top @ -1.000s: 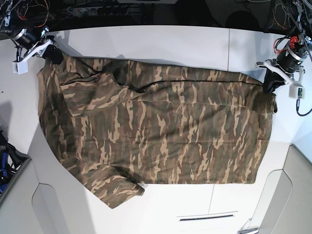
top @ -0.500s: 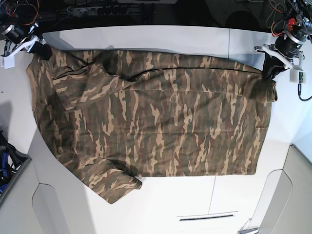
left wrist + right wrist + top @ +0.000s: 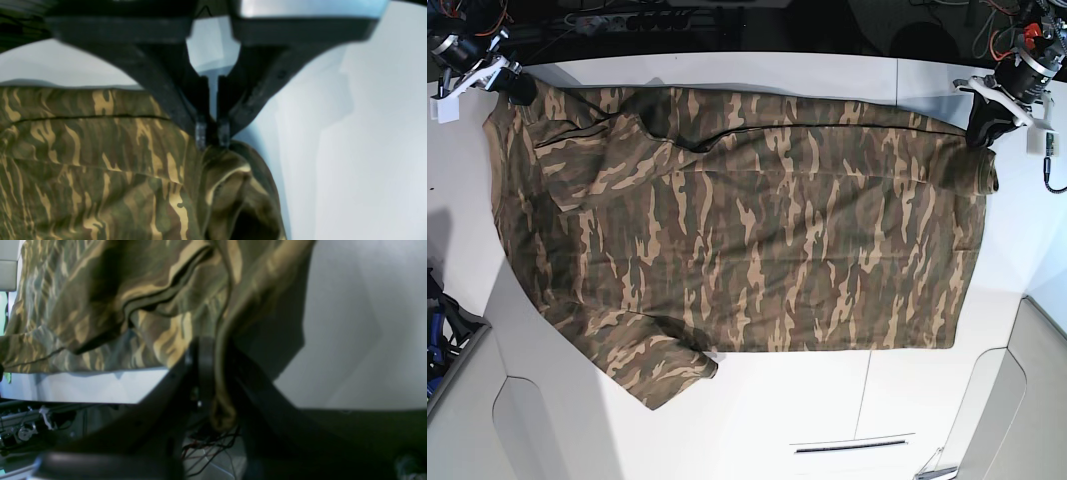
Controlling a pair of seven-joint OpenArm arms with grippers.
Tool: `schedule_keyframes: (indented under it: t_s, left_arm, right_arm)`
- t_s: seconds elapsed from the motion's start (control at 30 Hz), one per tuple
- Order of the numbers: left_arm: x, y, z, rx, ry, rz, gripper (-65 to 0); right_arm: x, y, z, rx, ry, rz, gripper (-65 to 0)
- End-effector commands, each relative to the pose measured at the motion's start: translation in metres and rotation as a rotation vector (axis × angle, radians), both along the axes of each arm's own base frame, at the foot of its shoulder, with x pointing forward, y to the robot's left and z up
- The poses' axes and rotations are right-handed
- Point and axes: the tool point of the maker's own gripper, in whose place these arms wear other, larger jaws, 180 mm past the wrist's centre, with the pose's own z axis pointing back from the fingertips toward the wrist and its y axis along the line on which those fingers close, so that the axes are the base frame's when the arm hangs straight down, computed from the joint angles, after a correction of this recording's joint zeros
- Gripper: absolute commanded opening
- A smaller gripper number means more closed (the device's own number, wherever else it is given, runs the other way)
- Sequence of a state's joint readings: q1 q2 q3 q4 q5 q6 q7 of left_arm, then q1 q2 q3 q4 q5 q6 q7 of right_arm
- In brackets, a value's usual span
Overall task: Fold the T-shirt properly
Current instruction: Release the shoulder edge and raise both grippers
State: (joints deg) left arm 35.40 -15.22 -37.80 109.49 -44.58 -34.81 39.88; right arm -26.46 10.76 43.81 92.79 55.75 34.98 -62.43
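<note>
T-shirt (image 3: 737, 230) has been dragged further toward table (image 3: 757, 420) far edge vs earlier; L gripper (image 3: 980, 137) & R gripper (image 3: 519, 92) are kept clenched on its corners.

Black forked end effector (image 3: 212, 135) fingers, white wrist brackets — red, black cables
</note>
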Motion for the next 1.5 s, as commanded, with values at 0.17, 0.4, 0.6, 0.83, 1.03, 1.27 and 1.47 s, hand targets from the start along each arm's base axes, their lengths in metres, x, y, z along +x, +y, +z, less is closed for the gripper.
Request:
schedule_keyframes:
  t_s: [0.17, 0.4, 0.6, 0.83, 1.03, 1.27, 1.47]
  left_arm:
    - [-0.004, -0.001, 0.007, 0.006, -0.013, -0.024, -65.0]
    - [-0.018, -0.006, 0.001, -0.001, 0.023, -0.021, -65.0]
    - [-0.025, -0.009, 0.002, 0.009, 0.036, -0.033, -65.0]
    - [-0.026, -0.009, 0.0, 0.01, 0.046, -0.034, -65.0]
    - [-0.025, -0.008, 0.001, 0.011, 0.044, -0.034, -53.1]
    - [-0.023, -0.006, 0.002, 0.021, 0.043, -0.04, -35.9]
    - [-0.017, 0.027, 0.023, 0.078, -0.016, 0.04, -35.9]
  right_arm:
    - [-0.001, -0.005, 0.008, -0.015, -0.021, 0.01, -65.0]
    - [-0.004, -0.004, 0.006, -0.017, -0.002, 0.022, -65.0]
    - [-0.007, -0.005, 0.005, -0.018, 0.004, 0.022, -65.0]
    - [-0.01, -0.006, 0.003, -0.026, 0.022, 0.017, -65.0]
    - [-0.01, -0.008, 0.002, -0.036, 0.022, 0.015, -49.8]
    - [-0.006, -0.013, 0.005, -0.046, 0.006, -0.002, -30.1]
    - [0.008, -0.057, 0.025, -0.131, -0.07, -0.122, -30.1]
